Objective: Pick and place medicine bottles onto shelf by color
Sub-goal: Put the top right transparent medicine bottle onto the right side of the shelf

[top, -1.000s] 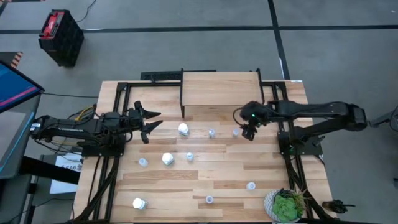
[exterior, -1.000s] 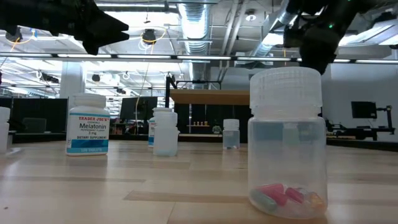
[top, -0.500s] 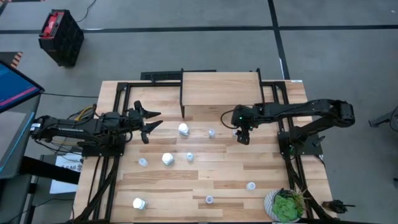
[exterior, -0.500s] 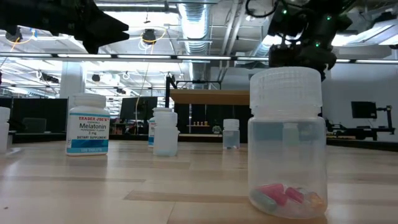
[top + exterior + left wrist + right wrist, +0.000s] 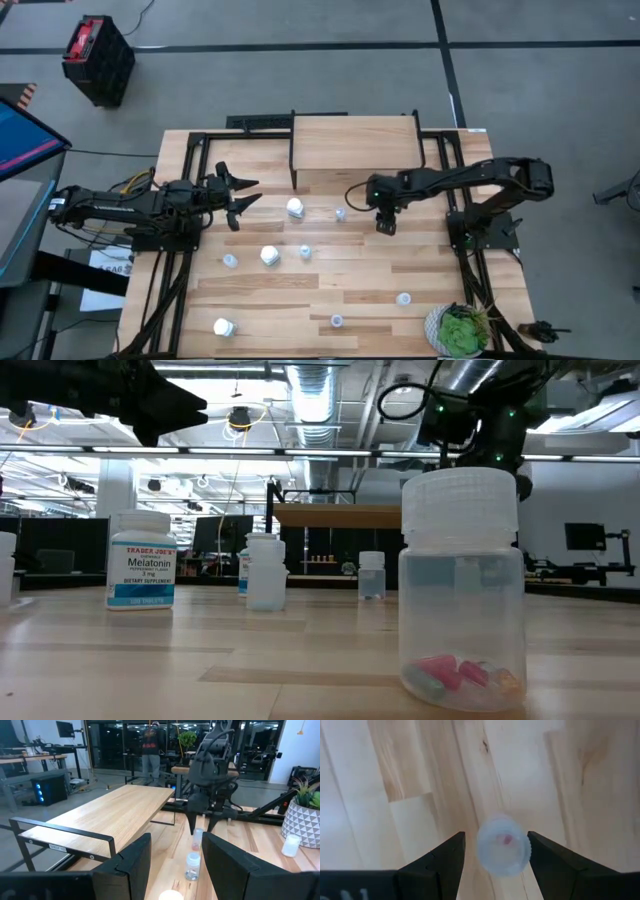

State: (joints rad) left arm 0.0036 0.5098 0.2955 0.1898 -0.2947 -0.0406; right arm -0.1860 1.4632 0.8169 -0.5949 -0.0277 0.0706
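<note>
My right gripper [image 5: 386, 225] points down, open, over a small translucent bottle [image 5: 503, 851] standing on the table in front of the shelf [image 5: 355, 145]. Its fingers stand on either side of the bottle's cap; I cannot tell whether they touch it. The left wrist view shows this gripper [image 5: 205, 822] just above the bottle [image 5: 198, 838]. My left gripper [image 5: 252, 191] is open and empty, held above the table's left side. Three white bottles [image 5: 295, 208] [image 5: 269, 255] [image 5: 223, 326] and several small translucent ones [image 5: 340, 214] [image 5: 305, 251] stand on the table. The shelf top is bare.
A green potted plant [image 5: 458, 330] stands at the near right corner. More small bottles [image 5: 404, 298] [image 5: 336, 320] [image 5: 230, 261] stand toward the near edge. In the low view a pill bottle [image 5: 462, 590] stands close to the camera. A person [image 5: 150, 747] stands in the room beyond.
My right gripper has moved toward the table's left edge and a little toward the near edge, and now stands over the small bottle in front of the shelf. The bottles have stayed in place.
</note>
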